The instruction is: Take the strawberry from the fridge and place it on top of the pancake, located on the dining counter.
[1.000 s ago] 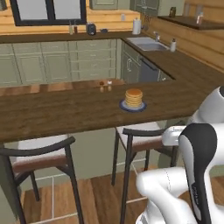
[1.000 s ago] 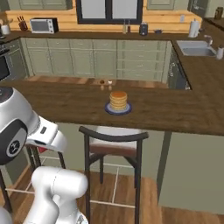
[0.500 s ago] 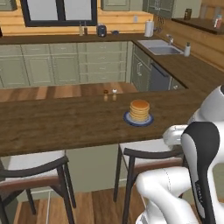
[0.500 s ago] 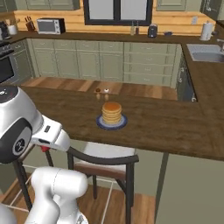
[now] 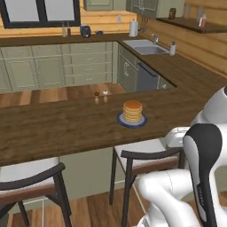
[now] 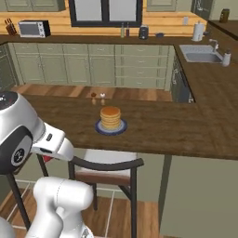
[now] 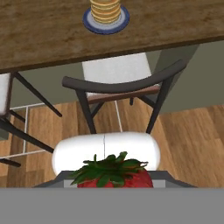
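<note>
The strawberry point(image 7: 114, 173) is seen right at the bottom of the hand view, pressed close to the camera, red flesh with a ragged green leafy cap on top. It sits where the finger tips would rise, so the gripper is judged to be closed on it, though the finger tips themselves are hidden behind the fruit. The fruit looks small and soft-skinned, and a gentle grip is judged enough.

The step in hand is judged to be the carry: the fruit is out of the fridge and is being brought to the dining counter point(image 5: 53, 128), with the placing not yet done. The arm is folded low, below the counter edge, as the base views show its white links near the stool point(image 6: 104, 169).

Just beyond the fruit in the hand view, a black-framed grey-seated stool point(image 7: 118, 85) is seen, tucked under the counter edge point(image 7: 43, 39). Beyond that, on the dark wooden top, the pancake point(image 7: 105, 9) is stacked on a small blue plate point(image 7: 89, 24), upright and bare on top. In both base views the same stack point(image 5: 132, 111) point(image 6: 110, 117) stands near the middle of the counter, with two small shakers point(image 5: 100, 97) just behind it, apart from the plate.

Next, the hand is to be lifted above the counter edge, clear of the stool back, moved over the stack, lowered onto its top, and only then opened. A roll-off from the rounded fruit is a likely risk.
</note>
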